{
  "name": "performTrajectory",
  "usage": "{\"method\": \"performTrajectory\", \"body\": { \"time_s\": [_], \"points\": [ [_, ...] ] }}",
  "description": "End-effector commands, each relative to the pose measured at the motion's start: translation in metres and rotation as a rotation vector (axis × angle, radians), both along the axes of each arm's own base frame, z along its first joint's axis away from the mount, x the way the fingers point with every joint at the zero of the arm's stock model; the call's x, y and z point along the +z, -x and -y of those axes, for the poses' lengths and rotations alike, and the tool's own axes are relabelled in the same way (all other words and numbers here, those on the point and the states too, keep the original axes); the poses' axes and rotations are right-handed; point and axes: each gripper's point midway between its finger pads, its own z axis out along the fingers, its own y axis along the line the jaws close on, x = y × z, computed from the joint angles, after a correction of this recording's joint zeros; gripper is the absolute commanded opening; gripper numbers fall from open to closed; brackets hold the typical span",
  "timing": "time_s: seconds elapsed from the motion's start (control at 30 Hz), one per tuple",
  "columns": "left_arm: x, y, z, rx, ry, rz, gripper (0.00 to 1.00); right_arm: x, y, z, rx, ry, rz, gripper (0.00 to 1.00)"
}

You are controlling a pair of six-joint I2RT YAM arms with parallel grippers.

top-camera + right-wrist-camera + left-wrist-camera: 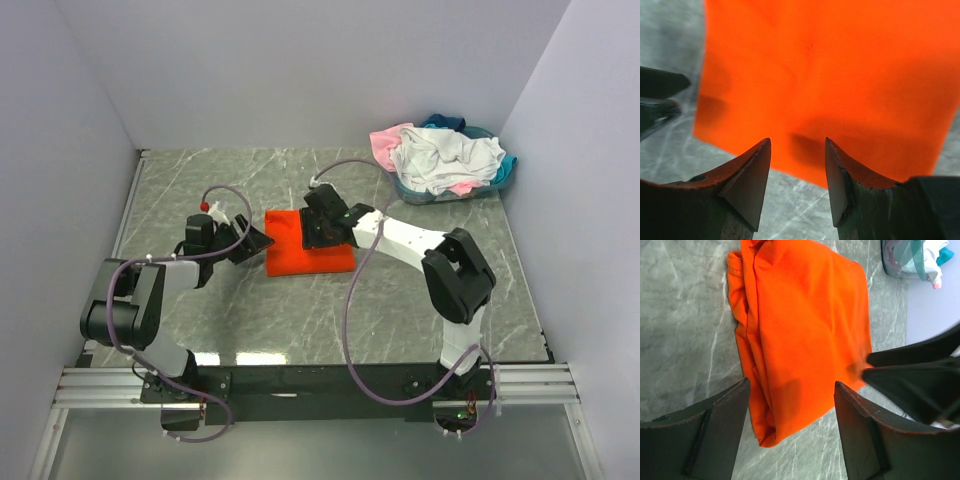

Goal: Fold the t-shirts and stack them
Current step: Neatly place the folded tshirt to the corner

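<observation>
The bright orange t-shirt (300, 252) lies folded into a rectangle on the marble table, left of the middle. In the left wrist view the t-shirt (800, 330) shows its layered folded edge between my fingers. My left gripper (257, 243) is open and empty at the shirt's left edge (790, 390). My right gripper (320, 234) is open and empty, hovering low over the shirt's upper part (797, 145), which fills the right wrist view (830, 75). The white, pink and teal t-shirts (445, 158) lie crumpled in a heap at the far right.
The heap of shirts sits in a clear basket (430, 196) in the far right corner, also seen in the left wrist view (905, 262). White walls close in the table on three sides. The right gripper's dark fingers (920, 380) stand close to my left gripper.
</observation>
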Motion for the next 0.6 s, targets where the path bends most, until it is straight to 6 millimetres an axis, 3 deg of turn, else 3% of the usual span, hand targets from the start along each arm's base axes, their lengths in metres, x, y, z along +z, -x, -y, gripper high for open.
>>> {"method": "performTrajectory", "body": {
  "time_s": [0.0,0.23,0.57],
  "points": [
    [0.011,-0.004,0.007,-0.028,0.045,0.053,0.73,-0.014,-0.003,-0.008,-0.017,0.008,-0.011,0.54],
    [0.002,-0.009,0.005,-0.011,0.035,0.028,0.74,-0.054,0.019,-0.004,-0.022,0.066,-0.095,0.53],
    [-0.014,-0.016,0.0,0.035,0.01,-0.021,0.74,-0.076,0.041,0.006,-0.026,0.112,-0.133,0.53]
  ]
}}
